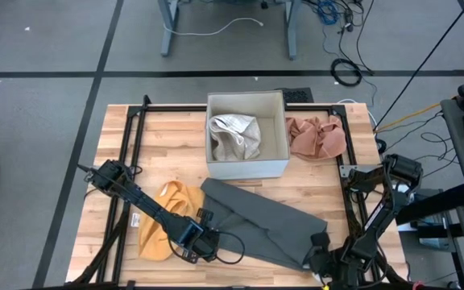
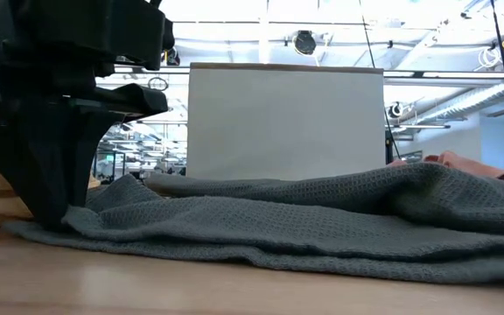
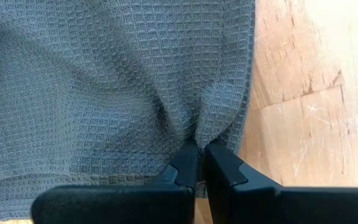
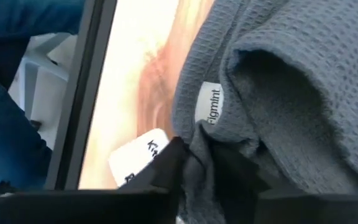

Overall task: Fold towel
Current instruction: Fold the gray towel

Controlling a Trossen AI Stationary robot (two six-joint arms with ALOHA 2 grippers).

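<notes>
A grey waffle-weave towel (image 1: 256,217) lies rumpled and slanting across the near middle of the wooden table, seen from the side in the low view (image 2: 322,210). My left gripper (image 1: 209,243) sits at its near left end, shut on the cloth (image 3: 202,149), and stands at the left of the low view (image 2: 55,206). My right gripper (image 1: 322,256) is at the towel's near right end, shut on it (image 4: 197,165). The towel's middle rests flat on the table. My left gripper pinches a puckered fold of the towel (image 3: 197,134) between its two fingers, close to a corner where two hems meet. The fingers come from above, pointing down. The cloth around them lies on the table, gathered into creases toward the pinch. My right gripper pinches a bunched edge of the towel (image 4: 194,146) between its two fingers, right beside the sewn white label (image 4: 210,102). How many layers it has I cannot tell. The cloth there stands up in a loose hump, with the rest lying on the table.
A white open box (image 1: 246,165) holding a pale cloth (image 1: 234,135) stands behind the towel. An orange cloth (image 1: 167,217) lies under my left arm, a pink cloth (image 1: 316,137) to the right of the box. Black frame rails (image 1: 135,129) border the table. A person's blue-clad leg (image 4: 17,93) stands beyond the near edge.
</notes>
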